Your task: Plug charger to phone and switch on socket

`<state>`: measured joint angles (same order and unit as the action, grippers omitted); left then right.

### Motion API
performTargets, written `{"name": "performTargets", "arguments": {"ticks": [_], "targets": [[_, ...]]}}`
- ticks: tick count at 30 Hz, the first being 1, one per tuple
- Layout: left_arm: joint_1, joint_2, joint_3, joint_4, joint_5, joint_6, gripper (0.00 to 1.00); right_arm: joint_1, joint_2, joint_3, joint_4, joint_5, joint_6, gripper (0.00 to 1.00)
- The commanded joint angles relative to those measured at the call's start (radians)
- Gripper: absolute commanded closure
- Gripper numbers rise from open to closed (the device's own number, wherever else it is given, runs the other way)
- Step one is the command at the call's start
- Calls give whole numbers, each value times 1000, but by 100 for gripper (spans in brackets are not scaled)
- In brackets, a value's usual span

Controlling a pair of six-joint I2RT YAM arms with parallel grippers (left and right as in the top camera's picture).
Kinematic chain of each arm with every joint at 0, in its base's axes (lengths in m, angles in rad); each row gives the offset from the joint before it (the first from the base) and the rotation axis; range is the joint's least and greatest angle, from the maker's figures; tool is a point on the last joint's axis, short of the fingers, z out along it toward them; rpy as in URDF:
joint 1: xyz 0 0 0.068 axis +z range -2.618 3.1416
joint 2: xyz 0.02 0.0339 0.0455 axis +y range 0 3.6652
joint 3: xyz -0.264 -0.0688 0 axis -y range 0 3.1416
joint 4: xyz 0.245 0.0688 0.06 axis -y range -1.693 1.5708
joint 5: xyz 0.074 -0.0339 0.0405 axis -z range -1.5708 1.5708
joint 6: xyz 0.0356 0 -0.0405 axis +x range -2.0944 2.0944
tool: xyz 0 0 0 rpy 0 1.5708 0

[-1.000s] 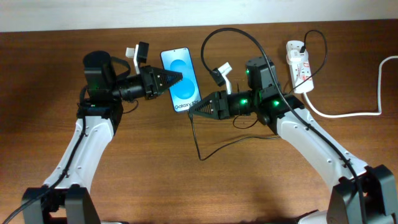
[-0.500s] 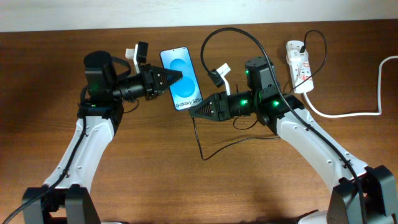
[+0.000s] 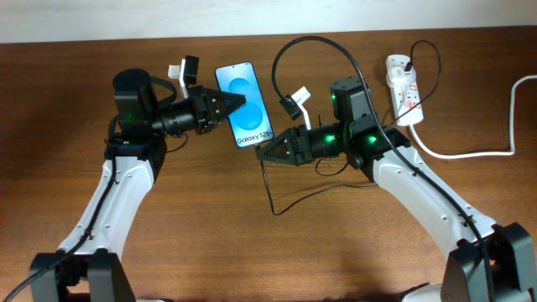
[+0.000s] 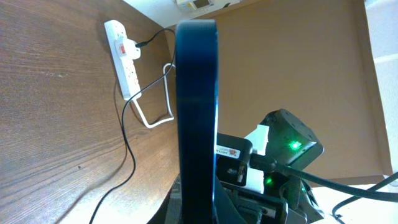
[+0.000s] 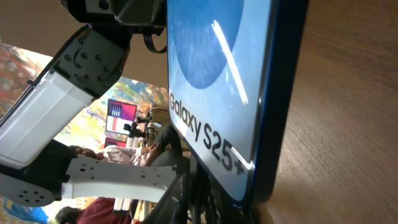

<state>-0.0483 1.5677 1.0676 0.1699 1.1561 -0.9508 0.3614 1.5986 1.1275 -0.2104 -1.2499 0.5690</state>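
1. My left gripper [image 3: 233, 106] is clamped on the left edge of the phone [image 3: 246, 101]. It holds the phone off the table [image 3: 252, 260] at the far middle of the scene.
2. The phone's blue screen faces up and is slightly tilted. Its white "Galaxy S25" band is at the near end, toward my right arm.
3. From my left wrist, the phone [image 4: 196, 112] shows edge-on as a dark upright slab through the middle of the view.
4. My right gripper [image 3: 262, 155] has its fingers together on the tip end of the charger [image 3: 269, 197], just near and right of the phone's near corner.
5. I cannot tell whether the connector touches the phone.
6. From that gripper the thin black cable runs toward the near side, then bends right and passes under my right arm.
7. The socket [image 3: 406, 92] lies on the table at the far right, well apart from the phone. The charger's black plug sits in its far end.
8. A thick white cord [image 3: 470, 154] leaves the socket's near end and runs right.
9. My left wrist view shows a red switch on the socket [image 4: 124, 59], but I cannot read its position.
10. From my right wrist, the phone [image 5: 217, 74] fills the upper middle of the frame and its band reads "Galaxy S25+". The connector is hidden here.
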Motion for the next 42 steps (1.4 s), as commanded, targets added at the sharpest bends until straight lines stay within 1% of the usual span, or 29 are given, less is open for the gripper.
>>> {"name": "performTargets", "arguments": {"ticks": [1,6,14,18,23,27,31,34,39,42], "targets": [[7,-7,8,12,-8,28,100,8,-5,3,8,-48,-15,96],[3,-7,8,-12,26,28,100,8,-5,4,55,-48,-6,95],[3,-7,8,-32,75,29,100,8,-5,4,153,2,108,96],[2,-7,8,-32,93,29,100,8,-5,4,251,9,195,96],[-12,-7,8,-33,98,33,100,8,-5,4,262,46,215,96],[-43,-7,8,-35,97,48,100,8,-5,4,325,51,262,96],[-44,-7,8,-79,97,52,100,8,-5,4,332,84,279,96],[-43,-7,8,-131,97,79,100,8,-5,4,347,88,286,96],[-43,-7,8,-130,97,76,100,8,-4,4,336,84,285,96],[-42,-7,8,-127,97,49,100,8,-4,3,312,84,285,95]]}}
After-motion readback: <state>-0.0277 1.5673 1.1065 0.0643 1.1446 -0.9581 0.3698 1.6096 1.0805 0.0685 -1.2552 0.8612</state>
